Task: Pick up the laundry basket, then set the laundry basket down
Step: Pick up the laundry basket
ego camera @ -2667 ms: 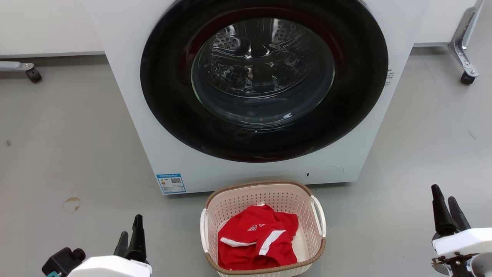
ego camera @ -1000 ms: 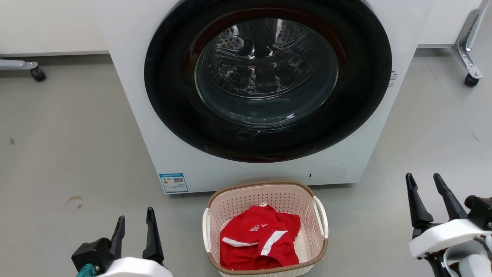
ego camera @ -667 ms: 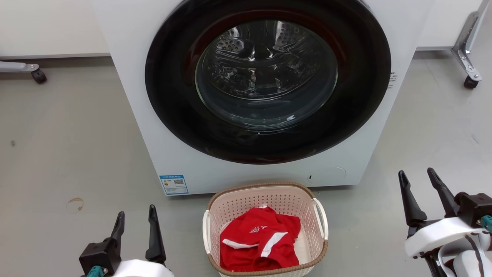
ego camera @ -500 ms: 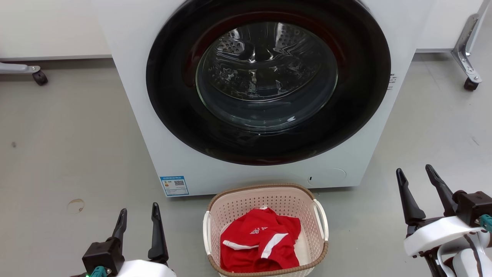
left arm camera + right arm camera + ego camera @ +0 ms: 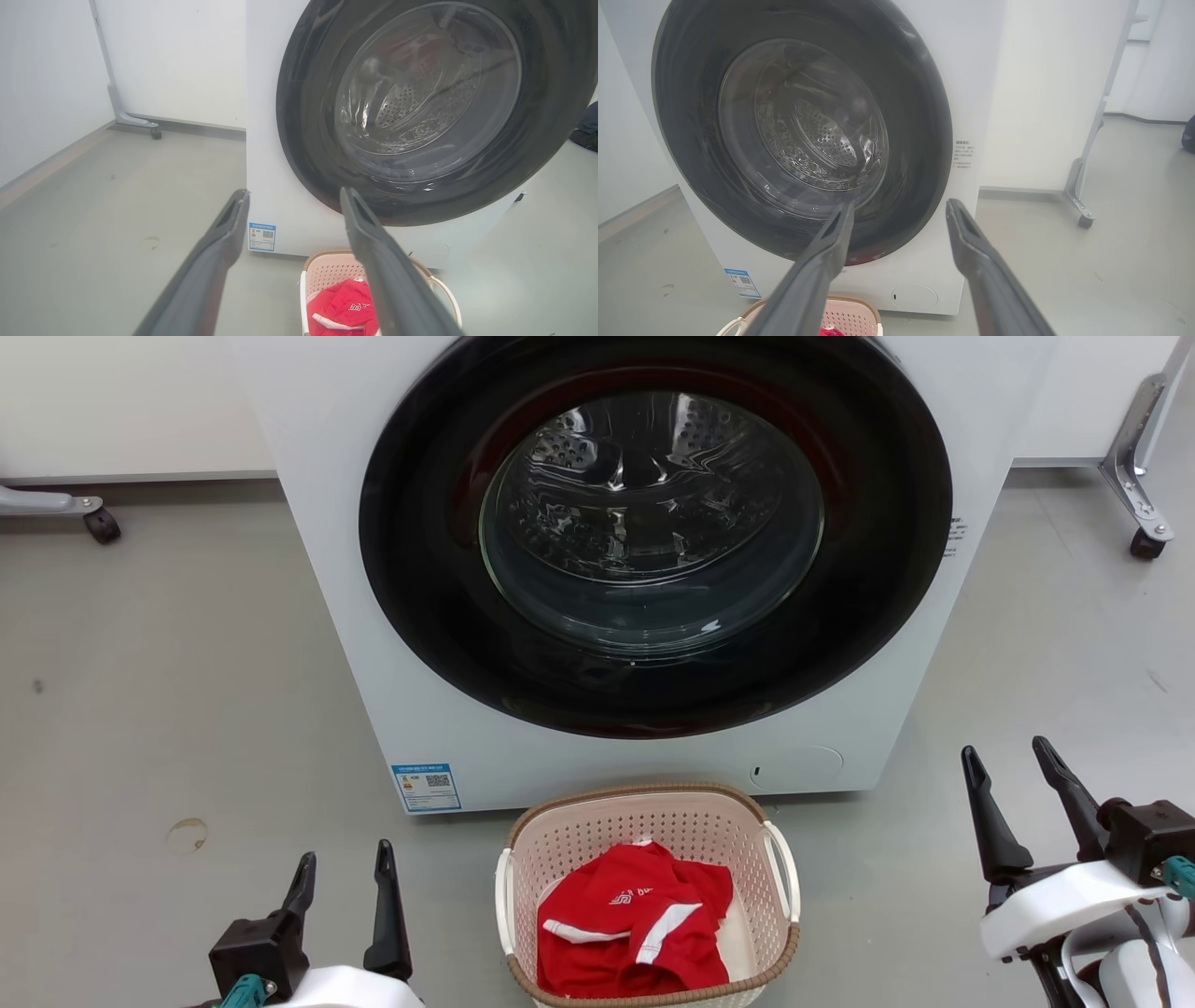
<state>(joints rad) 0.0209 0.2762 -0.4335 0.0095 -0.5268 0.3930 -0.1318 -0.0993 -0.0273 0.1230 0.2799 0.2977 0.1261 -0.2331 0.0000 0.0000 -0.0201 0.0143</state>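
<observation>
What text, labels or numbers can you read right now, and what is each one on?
Blue-bordered sticker with a QR code, low on the washing machine front: print too small to read.
Small dark printed lines at the front's right edge: too small to read.
White emblem and lettering on the red shirt in the laundry basket: folded, blurred, not readable.
Nothing can be quoted with confidence.

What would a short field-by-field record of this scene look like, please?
basket: laundry basket on the floor, just in front of the washing machine
contents: red garment with white stripes
left gripper: open, empty, left of the basket, apart from it
right gripper: open, empty, right of the basket, farther off
handles: white, one on each side, neither touched
stage: basket not yet picked up
</observation>
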